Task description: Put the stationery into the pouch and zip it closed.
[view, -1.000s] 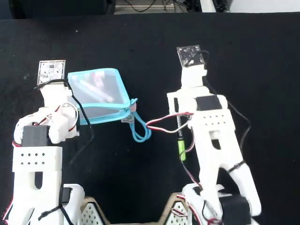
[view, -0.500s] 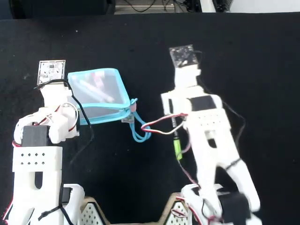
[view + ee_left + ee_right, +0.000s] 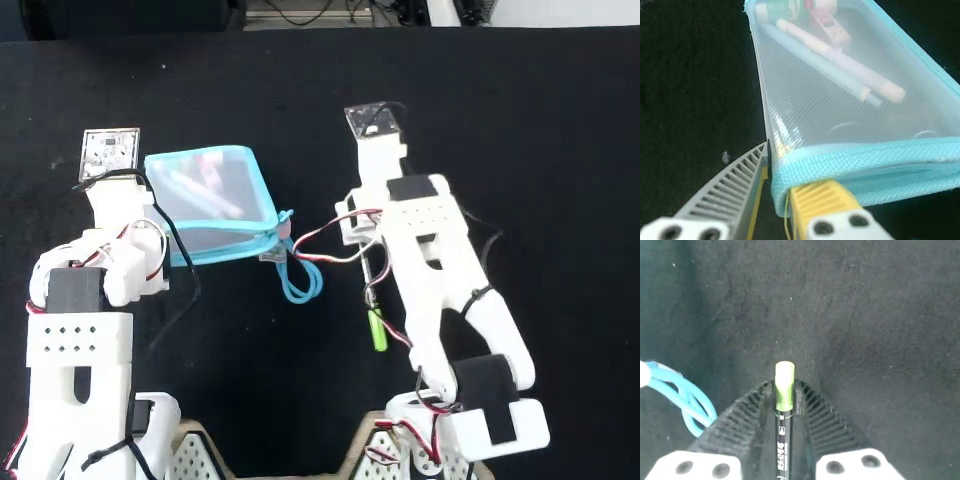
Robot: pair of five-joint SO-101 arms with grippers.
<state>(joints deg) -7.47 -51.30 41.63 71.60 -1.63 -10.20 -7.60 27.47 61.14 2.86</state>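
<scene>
High view: translucent mesh pouch with turquoise fabric trim lies at 10 o'clock from centre on the black felt-like table cover. Its turquoise cord loop trails from the corner at the pouch's 4 o'clock. Left wrist view: left gripper, ribbed grey finger and yellow finger, is pinched on the pouch's woven trim. White pens and a red-labelled item show through the mesh; the label print is unreadable. Right wrist view: right gripper, narrow, clamps a slim black pen with a lime-green cap between ribbed dark fingers. White print runs along the barrel, not legible. In the high view the pen sits at 5 o'clock from centre, cap end low, well apart from the pouch. Against a second ago: the right arm has swung toward 9 o'clock and the pen has tilted with it. Pouch and left arm unchanged.
</scene>
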